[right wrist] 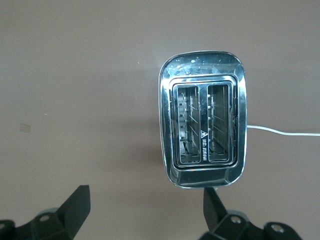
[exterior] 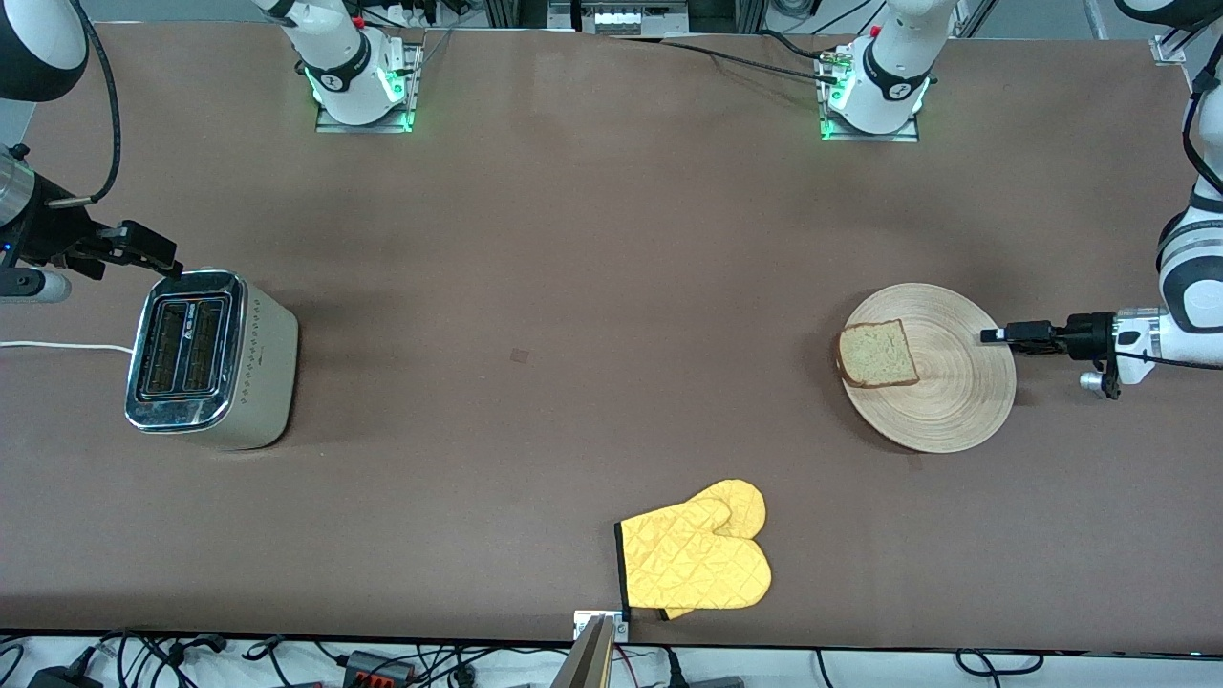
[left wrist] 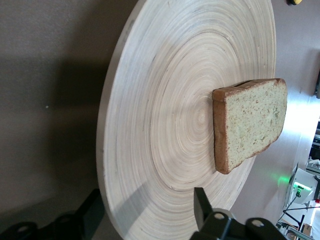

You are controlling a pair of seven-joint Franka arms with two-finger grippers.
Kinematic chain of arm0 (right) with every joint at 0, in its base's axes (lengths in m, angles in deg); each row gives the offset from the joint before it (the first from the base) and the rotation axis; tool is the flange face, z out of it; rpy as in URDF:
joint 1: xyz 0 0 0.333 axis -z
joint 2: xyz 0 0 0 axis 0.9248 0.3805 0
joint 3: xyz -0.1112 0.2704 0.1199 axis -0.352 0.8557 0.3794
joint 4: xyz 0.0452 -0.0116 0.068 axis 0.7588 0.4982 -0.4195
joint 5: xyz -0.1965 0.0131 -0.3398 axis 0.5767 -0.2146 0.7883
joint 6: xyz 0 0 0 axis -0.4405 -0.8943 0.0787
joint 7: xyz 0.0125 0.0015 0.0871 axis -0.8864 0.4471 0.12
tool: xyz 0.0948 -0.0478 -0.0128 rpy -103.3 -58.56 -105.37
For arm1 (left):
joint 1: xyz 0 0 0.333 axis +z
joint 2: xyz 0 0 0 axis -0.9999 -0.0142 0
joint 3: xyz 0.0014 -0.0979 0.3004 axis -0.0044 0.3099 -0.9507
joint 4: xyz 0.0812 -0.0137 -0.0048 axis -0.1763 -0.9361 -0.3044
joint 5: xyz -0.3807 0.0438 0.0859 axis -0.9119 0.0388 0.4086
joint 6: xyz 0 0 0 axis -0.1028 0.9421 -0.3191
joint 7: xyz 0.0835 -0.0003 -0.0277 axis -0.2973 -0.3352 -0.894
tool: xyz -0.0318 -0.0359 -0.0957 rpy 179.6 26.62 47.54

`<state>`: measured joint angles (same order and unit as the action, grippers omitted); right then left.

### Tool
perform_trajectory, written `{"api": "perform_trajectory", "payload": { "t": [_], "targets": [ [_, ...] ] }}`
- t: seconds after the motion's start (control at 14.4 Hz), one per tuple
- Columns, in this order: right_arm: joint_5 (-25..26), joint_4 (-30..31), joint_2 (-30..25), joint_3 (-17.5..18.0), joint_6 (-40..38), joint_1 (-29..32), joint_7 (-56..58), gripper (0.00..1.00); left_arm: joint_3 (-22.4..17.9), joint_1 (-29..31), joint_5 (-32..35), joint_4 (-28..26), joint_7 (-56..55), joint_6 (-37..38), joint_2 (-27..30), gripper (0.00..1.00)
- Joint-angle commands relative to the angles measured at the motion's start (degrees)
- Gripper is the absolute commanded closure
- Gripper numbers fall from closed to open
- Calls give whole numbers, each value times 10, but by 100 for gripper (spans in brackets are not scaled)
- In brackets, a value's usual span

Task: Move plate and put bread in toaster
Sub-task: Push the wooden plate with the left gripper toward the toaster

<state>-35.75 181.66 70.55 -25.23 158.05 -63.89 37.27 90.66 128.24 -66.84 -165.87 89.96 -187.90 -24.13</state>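
Observation:
The round light-wood plate (exterior: pixel 941 401) lies toward the left arm's end of the table. The bread (exterior: pixel 877 354) lies flat on it, on the side toward the toaster. My left gripper (exterior: pixel 994 334) is open and level with the plate's rim. In the left wrist view (left wrist: pixel 148 192) one finger (left wrist: pixel 200 205) is over the plate (left wrist: pixel 165 100) and the other is under its edge, apart from the bread (left wrist: pixel 250 122). The silver toaster (exterior: pixel 205 358) stands at the right arm's end, both slots empty. My right gripper (exterior: pixel 143 247) is open and empty, just off the toaster's end (right wrist: pixel 202 125).
A yellow oven mitt (exterior: pixel 696 559) lies near the table's front edge, nearer the front camera than the plate. The toaster's white cord (exterior: pixel 57 346) runs off toward the table's end. Bare brown tabletop (exterior: pixel 573 315) lies between the toaster and the plate.

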Motion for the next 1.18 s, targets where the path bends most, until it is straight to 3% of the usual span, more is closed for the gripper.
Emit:
{"api": "perform_trajectory", "payload": {
  "t": [0.0,0.35,0.63,0.77,1.11],
  "targets": [
    [-1,-1,3,2,5,5,0,0,5,8,-12,11,20,17,-6,46],
    [-1,2,7,2,9,5,0,0,5,8,-12,15,19,33,-6,49],
    [-2,2,8,2,11,4,0,0,5,15,-20,15,46,38,-7,87],
    [-2,2,10,2,11,5,1,0,5,16,-25,15,65,42,-8,97],
    [-2,2,10,2,13,5,1,0,12,-6,-87,14,39,83,-22,99]
  ]
}}
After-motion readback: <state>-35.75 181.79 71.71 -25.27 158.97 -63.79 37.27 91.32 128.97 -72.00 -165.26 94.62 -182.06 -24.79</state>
